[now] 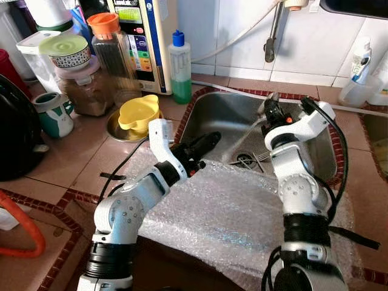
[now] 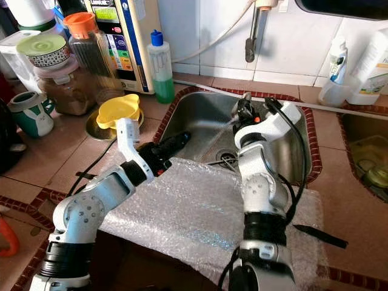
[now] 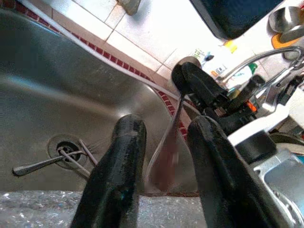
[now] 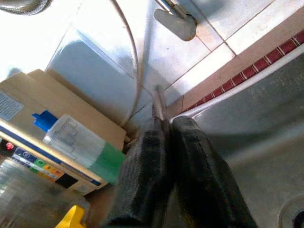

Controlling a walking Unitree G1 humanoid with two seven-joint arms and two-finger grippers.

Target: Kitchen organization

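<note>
My right gripper (image 1: 270, 110) hangs over the steel sink (image 1: 200, 104), shut on the bowl end of a metal spoon (image 3: 164, 156). The spoon slants down toward the sink's middle and looks blurred. The right wrist view shows both fingers (image 4: 190, 156) pressed together on the spoon's bowl end. My left gripper (image 1: 209, 140) is open at the sink's front left edge, pointing at the spoon, which hangs just beyond its spread fingers (image 3: 121, 156). More cutlery (image 1: 254, 159) lies by the drain. A sheet of bubble wrap (image 1: 224, 212) covers the counter in front of the sink.
On the counter to the left are a yellow bowl (image 1: 138, 112) in a metal dish, a green soap bottle (image 1: 180, 66), several jars, a mug (image 1: 53, 112) and a water purifier (image 1: 142, 36). A tap (image 1: 273, 36) hangs above the sink. A second basin (image 2: 364, 157) lies at right.
</note>
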